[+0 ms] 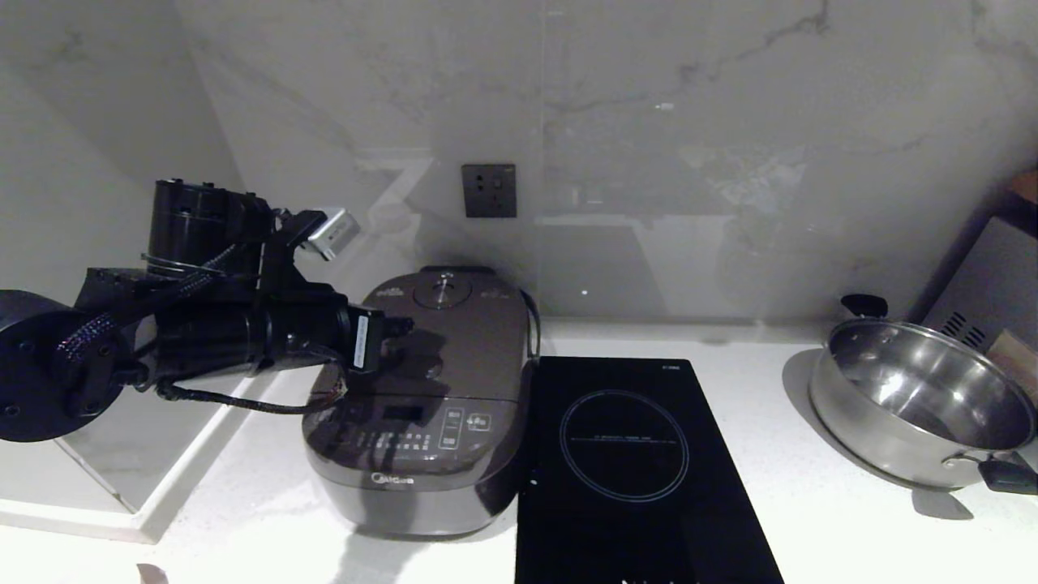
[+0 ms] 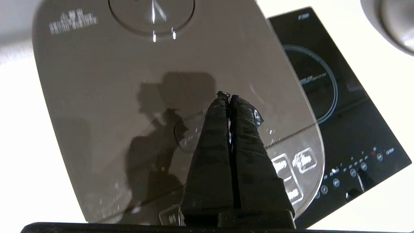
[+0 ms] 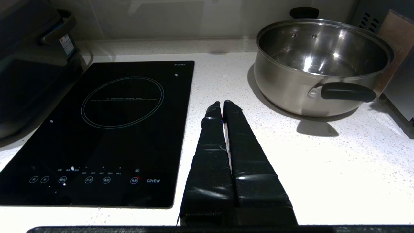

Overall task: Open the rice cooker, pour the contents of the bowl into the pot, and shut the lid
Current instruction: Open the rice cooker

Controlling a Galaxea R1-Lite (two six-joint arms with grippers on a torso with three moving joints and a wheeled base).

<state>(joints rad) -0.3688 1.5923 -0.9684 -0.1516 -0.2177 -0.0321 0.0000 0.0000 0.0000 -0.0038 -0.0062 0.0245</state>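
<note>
1. Your left gripper (image 2: 228,96) hovers over the lid (image 2: 155,84) of the rice cooker (image 1: 430,405), fingers pressed together, holding nothing.
2. The rice cooker sits closed on the counter (image 1: 811,519), touching the black induction hob (image 1: 632,470).
3. Your right gripper (image 3: 222,104) hangs over the counter between hob and steel pan (image 3: 320,64), fingers together, empty.

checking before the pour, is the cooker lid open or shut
Shut. The lid lies flat on the cooker, no pot showing; the closed left tool hovers over it.
</note>
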